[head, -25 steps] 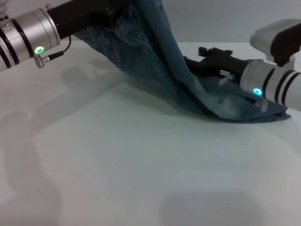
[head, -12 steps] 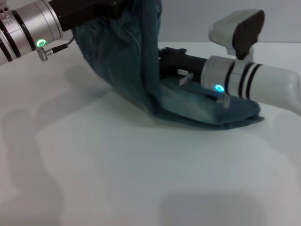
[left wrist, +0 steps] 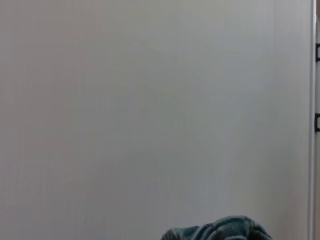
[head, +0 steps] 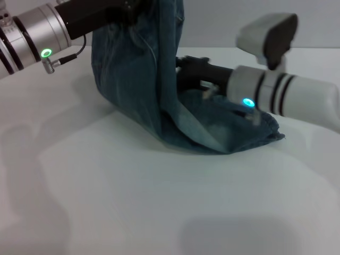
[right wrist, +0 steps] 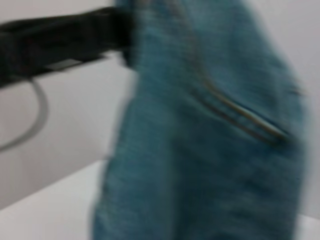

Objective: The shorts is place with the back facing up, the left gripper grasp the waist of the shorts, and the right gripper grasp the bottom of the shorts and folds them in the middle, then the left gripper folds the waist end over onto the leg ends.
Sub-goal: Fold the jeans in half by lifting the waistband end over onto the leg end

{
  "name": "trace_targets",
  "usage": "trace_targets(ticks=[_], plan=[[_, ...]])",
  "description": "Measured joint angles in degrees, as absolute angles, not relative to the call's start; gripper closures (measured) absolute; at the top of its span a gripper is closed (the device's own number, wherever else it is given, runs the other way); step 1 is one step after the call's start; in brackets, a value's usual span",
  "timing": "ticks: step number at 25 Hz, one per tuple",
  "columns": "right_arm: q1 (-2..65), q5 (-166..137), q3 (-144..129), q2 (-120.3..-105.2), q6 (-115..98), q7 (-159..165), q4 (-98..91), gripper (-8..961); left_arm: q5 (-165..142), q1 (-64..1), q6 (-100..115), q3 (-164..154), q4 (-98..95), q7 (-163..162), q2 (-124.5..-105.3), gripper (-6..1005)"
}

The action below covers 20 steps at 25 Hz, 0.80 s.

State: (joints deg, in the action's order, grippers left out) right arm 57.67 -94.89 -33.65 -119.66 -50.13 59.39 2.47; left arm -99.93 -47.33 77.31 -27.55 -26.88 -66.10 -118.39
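The blue-green denim shorts hang in a tall drape from my left gripper, which is shut on their upper end at the top edge of the head view. A gathered bit of denim shows in the left wrist view. The lower part of the shorts lies crumpled on the white table under my right arm. My right gripper reaches in from the right, its tip buried in the hanging cloth but part open, not holding it. The right wrist view is filled by denim, with the left gripper's black body behind it.
The white table stretches bare in front of and to the left of the shorts. The grey-white box on my right arm stands above the crumpled end of the cloth.
My right arm has moved left toward the left gripper, dragging the lower end of the shorts along. The drape has gone from a long slope to a steep, bunched hang.
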Motion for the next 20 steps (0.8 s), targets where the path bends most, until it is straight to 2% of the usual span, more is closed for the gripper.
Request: trace_targets(ticks=[11,20], plan=[[43.88,-84.32,-32.87,-119.34,-50.00,59.32,-5.44,277,-99.11,-47.11,75.24,-33.59,-25.55,-65.62,-118.69,885],[39.38,-77.73,-32.86,-119.17,-48.92,58.14,-8.22,277,-88.98,-47.52,72.85,-45.84,-22.88,-62.55,-119.01,875]])
